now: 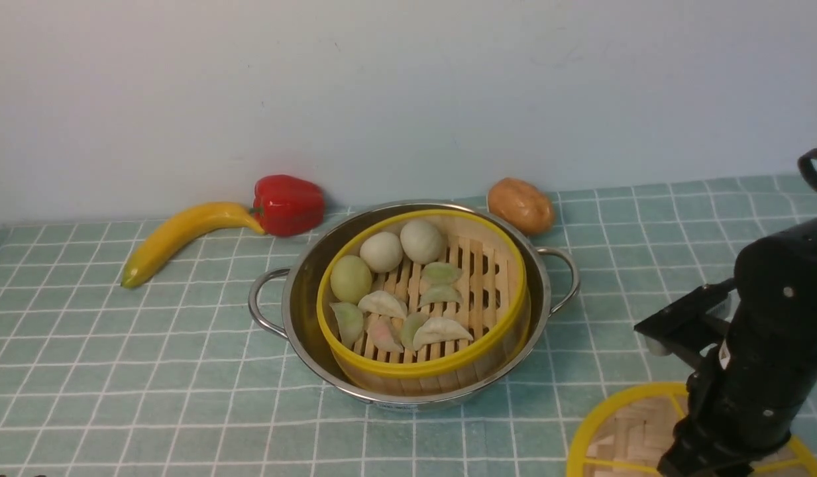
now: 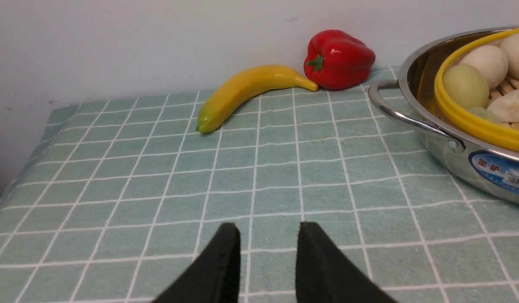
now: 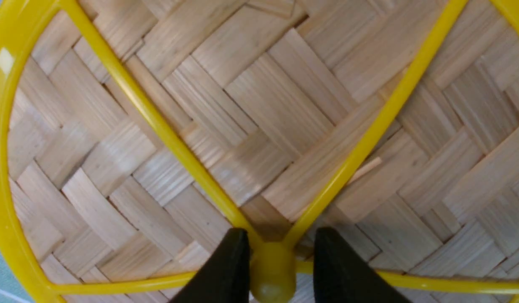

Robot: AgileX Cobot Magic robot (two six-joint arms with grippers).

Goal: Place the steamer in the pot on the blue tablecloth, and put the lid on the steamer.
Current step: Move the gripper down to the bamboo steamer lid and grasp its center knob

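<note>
The steamer [image 1: 474, 278], holding white and green dumplings and buns, sits inside the shiny pot [image 1: 295, 311] on the blue tablecloth [image 1: 150, 371]. The lid [image 1: 620, 430] lies flat on the cloth at the front right, partly hidden by my right arm [image 1: 746, 371]. In the right wrist view my right gripper [image 3: 280, 231] is open and low over the lid [image 3: 263, 105], one finger on each side of the yellow hub [image 3: 272, 269]. My left gripper [image 2: 267, 227] is slightly open over bare cloth, to the left of the pot [image 2: 474, 160] and steamer [image 2: 465, 122], with nothing in it.
A banana [image 1: 176, 235] and a red pepper [image 1: 289, 204] lie at the back left by the wall. A potato [image 1: 521, 205] sits behind the pot's right handle. The cloth's left edge [image 2: 15, 168] drops off beside the left gripper.
</note>
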